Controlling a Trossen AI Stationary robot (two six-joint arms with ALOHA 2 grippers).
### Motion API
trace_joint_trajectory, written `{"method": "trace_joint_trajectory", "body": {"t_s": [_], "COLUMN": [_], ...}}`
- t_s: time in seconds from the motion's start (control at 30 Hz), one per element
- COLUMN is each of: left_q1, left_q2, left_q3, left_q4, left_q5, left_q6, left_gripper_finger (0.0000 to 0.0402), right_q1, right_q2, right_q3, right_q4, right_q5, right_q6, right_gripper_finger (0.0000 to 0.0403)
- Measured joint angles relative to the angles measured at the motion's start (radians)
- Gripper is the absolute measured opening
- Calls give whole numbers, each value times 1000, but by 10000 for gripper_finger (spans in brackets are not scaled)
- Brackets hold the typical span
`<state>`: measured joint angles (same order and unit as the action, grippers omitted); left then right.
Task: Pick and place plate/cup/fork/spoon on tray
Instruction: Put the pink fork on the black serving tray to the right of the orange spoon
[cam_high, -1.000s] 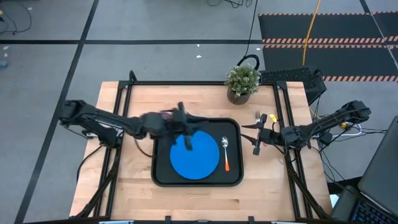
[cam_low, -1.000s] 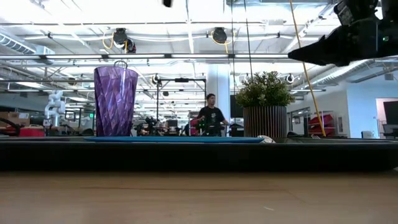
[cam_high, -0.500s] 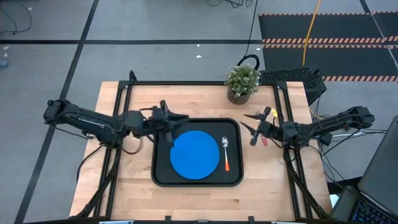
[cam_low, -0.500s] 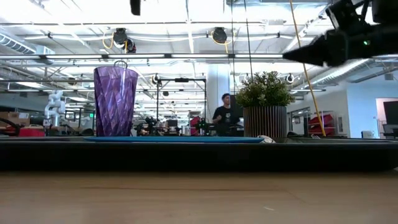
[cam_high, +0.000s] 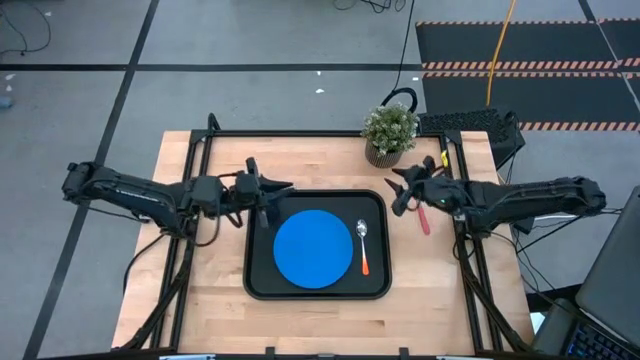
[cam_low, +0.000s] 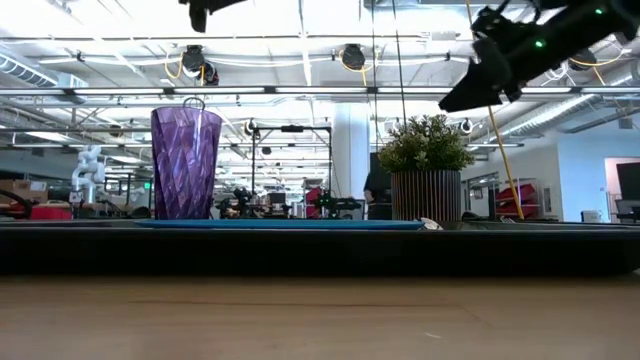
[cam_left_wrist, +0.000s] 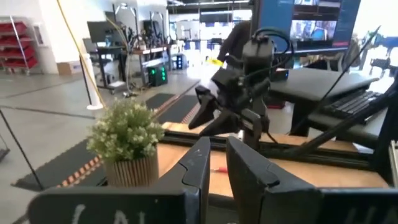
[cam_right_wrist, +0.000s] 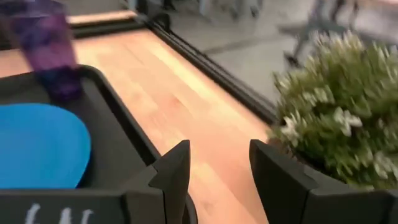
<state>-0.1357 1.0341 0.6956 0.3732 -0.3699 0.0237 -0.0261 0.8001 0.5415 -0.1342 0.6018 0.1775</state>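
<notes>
The black tray lies mid-table. On it lie the blue plate and the orange-handled spoon. The purple cup stands upright in the tray's far left corner and also shows in the right wrist view. In the high view my left gripper hangs over that corner, open and empty, and covers the cup. The fork's red handle lies on the table right of the tray. My right gripper is open and empty above the tray's far right corner.
A potted green plant stands at the table's far edge, close behind my right gripper, and fills the right wrist view's side. Bare wood lies left of the tray and along the near edge.
My left gripper has drawn back from above the plate toward the table's left, to the tray's far left corner, with the cup left standing. My right gripper has moved toward the far edge, to the tray's far right corner.
</notes>
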Motion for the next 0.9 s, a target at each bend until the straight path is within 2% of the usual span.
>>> {"method": "trace_joint_trajectory", "body": {"t_s": [0.17,0.3,0.43,0.53,0.67,0.8,0.9], "left_q1": [-2,-8,-11,-11,-11,-11,-10], "left_q2": [-82,-124,-134,-134,-134,-133,-131], "left_q3": [1,1,1,1,1,1,1], "left_q4": [-134,-187,-208,-237,-280,-279,-215], "left_q5": [3,3,58,109,117,110,108], "left_q6": [18,44,67,83,104,158,224], "left_gripper_finger": [56,56,56,56,56,56,56], "right_q1": [-71,-128,-159,-176,-191,-190,-191], "right_q2": [100,202,290,342,389,403,401], "right_q3": [150,247,283,284,284,284,284], "right_q4": [-261,-498,-614,-695,-787,-838,-852], "right_q5": [-47,-164,-264,-288,-317,-283,-266], "right_q6": [155,266,331,392,479,530,537], "right_gripper_finger": [157,149,138,133,134,144,154]}}
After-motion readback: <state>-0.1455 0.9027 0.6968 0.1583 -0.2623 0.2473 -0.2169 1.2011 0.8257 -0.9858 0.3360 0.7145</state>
